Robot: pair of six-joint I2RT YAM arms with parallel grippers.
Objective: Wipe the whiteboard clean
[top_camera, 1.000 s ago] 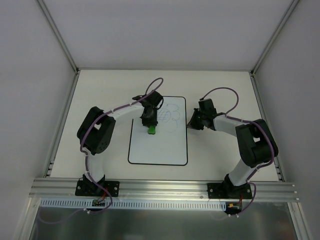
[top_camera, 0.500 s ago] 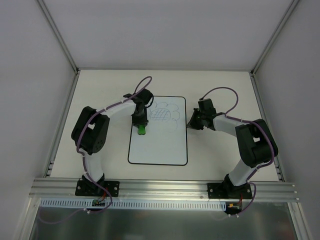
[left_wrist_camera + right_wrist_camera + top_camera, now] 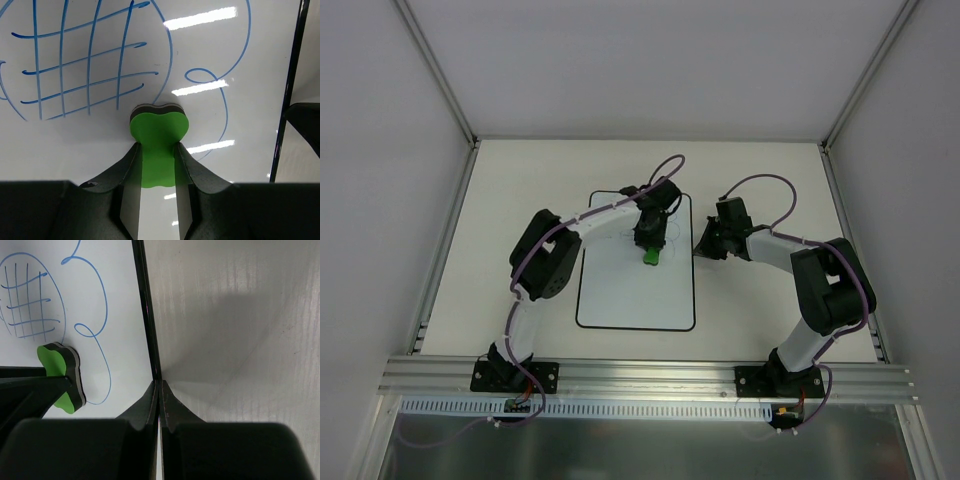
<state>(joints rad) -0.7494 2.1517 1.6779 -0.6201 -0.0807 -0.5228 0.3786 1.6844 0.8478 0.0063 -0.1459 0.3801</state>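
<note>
The whiteboard (image 3: 635, 295) lies flat mid-table, white with a thin black border. A blue flower doodle (image 3: 85, 70) with a grid centre is on its far part; it also shows in the right wrist view (image 3: 30, 300). My left gripper (image 3: 650, 248) is shut on a small green eraser (image 3: 157, 132) and holds it down on the board, just below the doodle and near the board's right side. My right gripper (image 3: 160, 386) is shut on the whiteboard's black right edge (image 3: 147, 330). The eraser also shows in the right wrist view (image 3: 60, 377).
The cream table (image 3: 760, 180) lies around the board, walled by white panels at the back and sides. A metal rail (image 3: 640, 375) runs along the near edge, where the arm bases stand. The left arm reaches over the board's far left corner.
My left gripper has swept the eraser from the board's left part to its right part, below the doodle. The right gripper has not moved.
</note>
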